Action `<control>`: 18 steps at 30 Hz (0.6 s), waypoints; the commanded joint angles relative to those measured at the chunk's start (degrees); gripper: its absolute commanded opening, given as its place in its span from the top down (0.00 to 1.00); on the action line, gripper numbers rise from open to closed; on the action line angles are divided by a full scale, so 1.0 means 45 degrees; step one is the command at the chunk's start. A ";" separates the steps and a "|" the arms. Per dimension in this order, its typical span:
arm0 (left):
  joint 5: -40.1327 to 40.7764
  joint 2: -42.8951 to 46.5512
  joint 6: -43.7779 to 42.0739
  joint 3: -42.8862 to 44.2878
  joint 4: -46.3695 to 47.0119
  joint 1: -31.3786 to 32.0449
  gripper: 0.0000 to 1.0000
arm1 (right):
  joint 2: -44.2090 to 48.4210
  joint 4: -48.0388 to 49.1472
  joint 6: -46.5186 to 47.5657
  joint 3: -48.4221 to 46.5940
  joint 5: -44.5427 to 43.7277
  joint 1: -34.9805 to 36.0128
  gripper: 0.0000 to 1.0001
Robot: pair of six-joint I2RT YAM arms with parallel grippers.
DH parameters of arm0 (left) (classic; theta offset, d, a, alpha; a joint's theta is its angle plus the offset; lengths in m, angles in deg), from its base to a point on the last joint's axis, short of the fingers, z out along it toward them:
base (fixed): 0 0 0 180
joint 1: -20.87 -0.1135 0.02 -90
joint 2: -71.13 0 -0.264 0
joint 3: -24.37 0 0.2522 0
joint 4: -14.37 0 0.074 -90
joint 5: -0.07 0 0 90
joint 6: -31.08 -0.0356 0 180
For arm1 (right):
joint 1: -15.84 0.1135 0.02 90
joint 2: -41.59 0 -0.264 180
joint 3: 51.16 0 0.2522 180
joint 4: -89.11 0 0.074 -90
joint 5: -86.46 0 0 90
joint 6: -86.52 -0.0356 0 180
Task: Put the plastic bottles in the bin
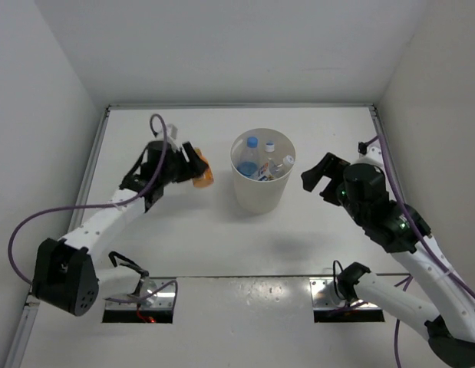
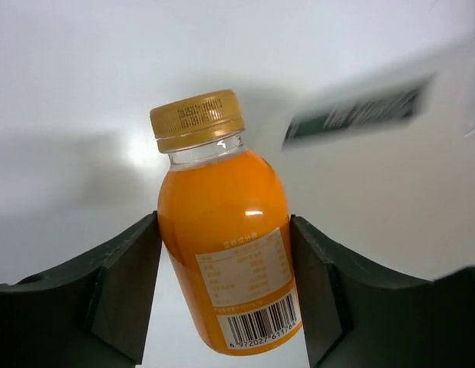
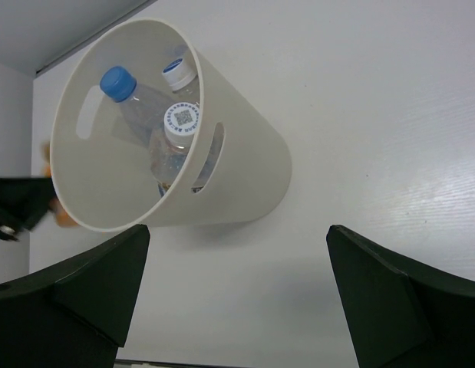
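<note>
My left gripper [image 1: 197,168] is shut on the short orange bottle [image 1: 204,179] and holds it above the table just left of the cream-white bin [image 1: 262,198]. In the left wrist view the orange bottle [image 2: 222,230], gold cap up, sits between both fingers [image 2: 126,284]. The bin holds three bottles: a clear one with a blue cap [image 1: 251,143], a plain clear one [image 1: 269,146] and a small one with a white label [image 1: 287,161]. The right wrist view shows the bin [image 3: 237,169] with those bottles inside. My right gripper [image 1: 320,178] is open and empty, right of the bin.
White walls enclose the table on the left, back and right. A dark handle slot shows blurred on the bin in the left wrist view. The arm bases [image 1: 137,303] stand at the near edge.
</note>
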 commanded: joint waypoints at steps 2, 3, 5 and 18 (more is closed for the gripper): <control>0.2371 0.1037 -0.1850 0.3440 0.0401 -0.0418 0.53 | 0.0354 0.0075 0.0029 0.0299 -0.0251 -0.0006 0.00; 0.2372 0.1037 -0.2027 0.3974 0.0401 -0.0418 0.53 | 0.0355 0.0229 0.0029 0.0494 -0.0251 -0.0006 0.00; 0.2372 0.0648 -0.2457 0.5221 0.0750 0.0126 0.53 | 0.0355 0.0387 0.0029 0.0612 -0.0251 -0.0006 0.00; 0.3231 -0.2341 -0.4959 0.7729 0.1983 0.4524 0.41 | -0.0270 0.0311 0.0146 -0.0012 -0.0369 -0.0006 0.00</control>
